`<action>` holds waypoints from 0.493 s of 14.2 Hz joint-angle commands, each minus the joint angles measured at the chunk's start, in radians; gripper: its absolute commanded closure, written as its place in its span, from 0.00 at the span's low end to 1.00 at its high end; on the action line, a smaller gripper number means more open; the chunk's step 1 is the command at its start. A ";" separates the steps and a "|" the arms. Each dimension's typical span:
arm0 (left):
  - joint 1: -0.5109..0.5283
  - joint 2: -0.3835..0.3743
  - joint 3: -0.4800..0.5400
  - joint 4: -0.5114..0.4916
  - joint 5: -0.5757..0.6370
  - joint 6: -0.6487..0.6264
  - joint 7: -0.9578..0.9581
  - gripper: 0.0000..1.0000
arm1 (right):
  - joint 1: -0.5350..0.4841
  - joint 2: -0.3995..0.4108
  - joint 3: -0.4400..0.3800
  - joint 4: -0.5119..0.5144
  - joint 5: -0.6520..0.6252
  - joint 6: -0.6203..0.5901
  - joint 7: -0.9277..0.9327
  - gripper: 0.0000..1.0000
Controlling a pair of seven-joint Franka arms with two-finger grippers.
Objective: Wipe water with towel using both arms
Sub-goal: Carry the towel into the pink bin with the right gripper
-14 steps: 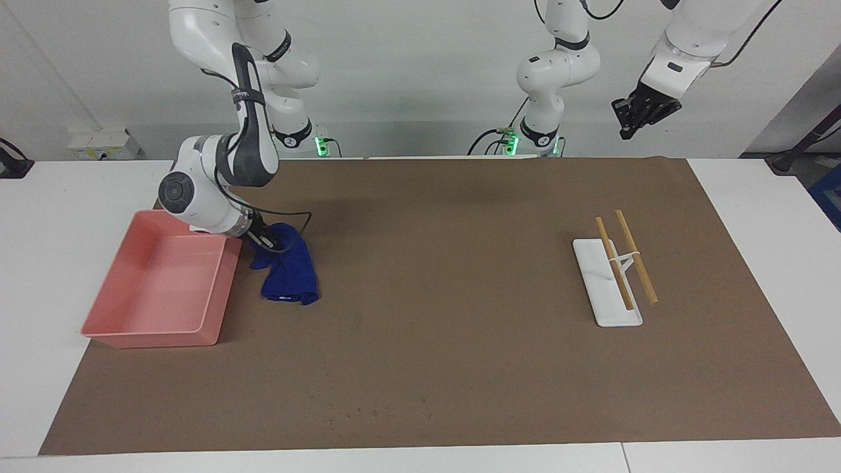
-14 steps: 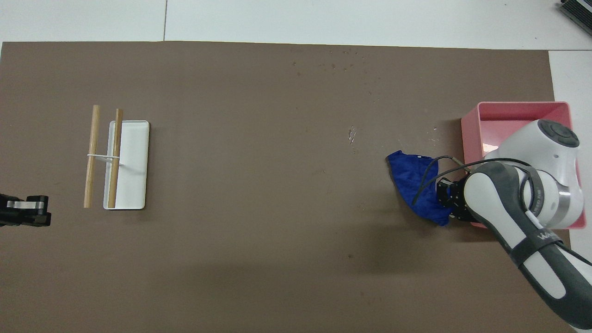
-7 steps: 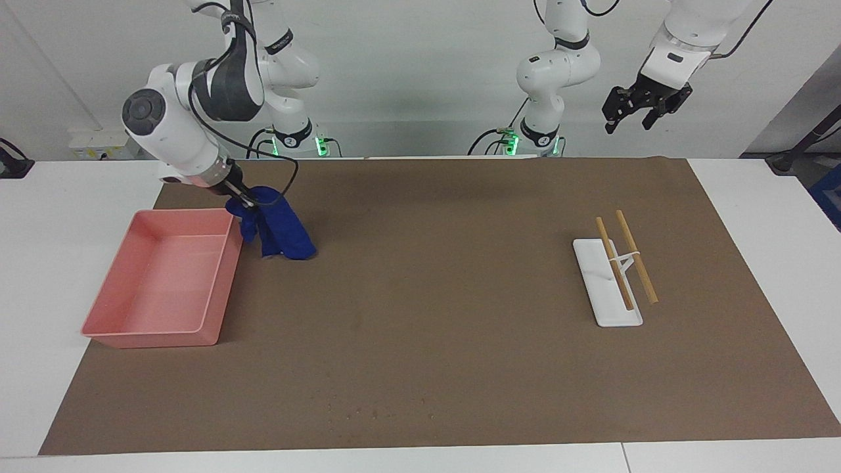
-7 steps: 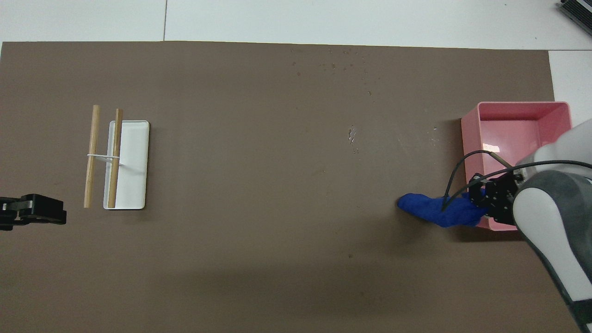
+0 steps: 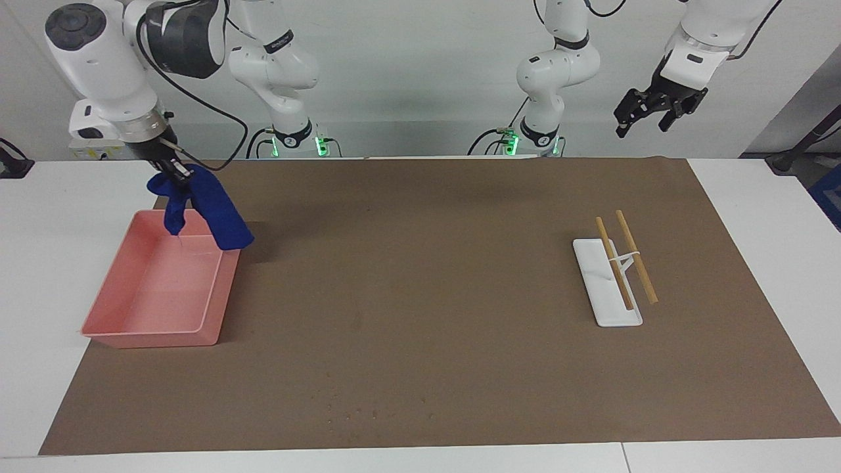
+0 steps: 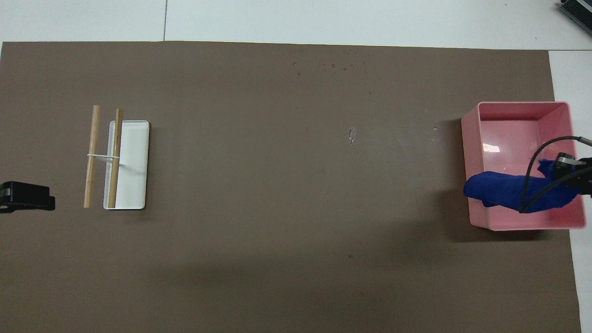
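Note:
A blue towel hangs from my right gripper, which is shut on its top. The cloth dangles over the pink tray, across the rim that borders the mat. From above, the towel covers part of the pink tray, with the right gripper at the picture's edge. Water shows as tiny dark specks on the brown mat, at its edge farthest from the robots; the water is well away from the towel. My left gripper hangs high and open over the mat's end on the left arm's side, holding nothing.
A white stand carrying two wooden sticks lies on the mat toward the left arm's end; from above the white stand sits beside the left gripper. A few pale marks dot the mat's middle.
The right gripper lifted the towel off the mat and carried it up over the pink tray. The left gripper's fingers spread open while it stayed raised.

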 commanded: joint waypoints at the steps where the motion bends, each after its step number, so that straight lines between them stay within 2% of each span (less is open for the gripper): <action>1: -0.088 0.041 0.039 -0.010 0.025 0.076 0.003 0.00 | -0.090 0.032 0.012 0.012 -0.046 0.120 -0.184 1.00; 5: -0.155 0.071 0.050 -0.007 0.022 0.197 0.000 0.00 | -0.127 0.048 0.011 -0.118 -0.046 0.287 -0.241 1.00; 7: -0.232 0.085 0.126 0.005 0.023 0.219 0.000 0.00 | -0.135 0.074 0.012 -0.162 -0.044 0.314 -0.241 1.00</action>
